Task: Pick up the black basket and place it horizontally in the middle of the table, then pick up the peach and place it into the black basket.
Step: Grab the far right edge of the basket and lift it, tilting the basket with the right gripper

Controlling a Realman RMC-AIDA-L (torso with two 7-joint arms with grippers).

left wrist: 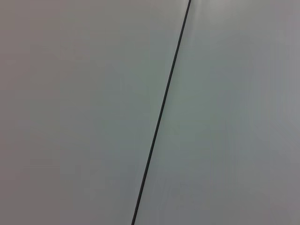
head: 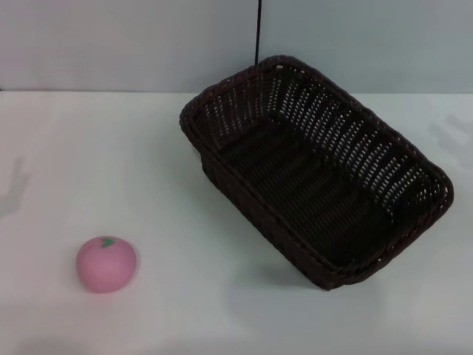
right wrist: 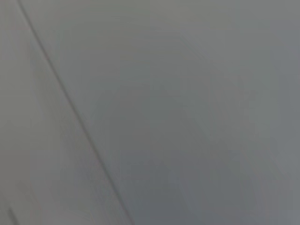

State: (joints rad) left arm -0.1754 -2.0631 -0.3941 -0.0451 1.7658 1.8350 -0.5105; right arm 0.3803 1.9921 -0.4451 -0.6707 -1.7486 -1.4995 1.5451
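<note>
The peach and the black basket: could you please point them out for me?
peach (head: 107, 264), head view, middle of its pink body.
black basket (head: 303, 188), head view, woven floor inside.

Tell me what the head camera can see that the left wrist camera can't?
Only the head view shows the table, the black basket sitting at an angle toward the right and far side, and the pink peach near the front left, well apart from it. The left wrist view shows a close-up of the plain grey wall, with nothing from the table in it. Both show that wall and a thin dark line running along it. Neither shows a gripper.
</note>
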